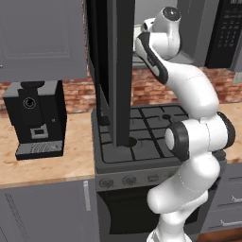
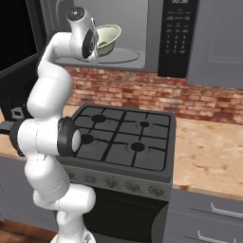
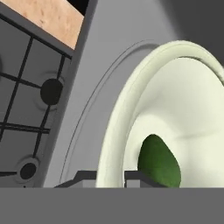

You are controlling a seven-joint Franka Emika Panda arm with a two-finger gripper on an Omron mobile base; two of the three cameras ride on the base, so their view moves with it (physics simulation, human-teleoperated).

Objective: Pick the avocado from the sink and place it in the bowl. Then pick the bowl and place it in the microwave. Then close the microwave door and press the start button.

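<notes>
The pale cream bowl (image 2: 108, 37) sits tilted inside the open microwave (image 2: 142, 19), over its round turntable (image 2: 124, 56). In the hand view the bowl (image 3: 183, 100) is very close, and the dark green avocado (image 3: 159, 162) lies in its bottom. My gripper (image 3: 110, 177) straddles the bowl's near rim, one fingertip (image 3: 83, 177) outside and the other inside, both against the rim. The microwave door (image 1: 120, 71) stands swung open, seen edge-on to the left of my arm. The sink is out of view.
The grey gas stove (image 2: 123, 137) lies directly under the microwave. The black button panel (image 2: 176, 38) is at the microwave's right. A black coffee machine (image 1: 35, 118) stands on the wooden counter (image 1: 71, 160) to the left. More counter (image 2: 209, 152) runs right of the stove.
</notes>
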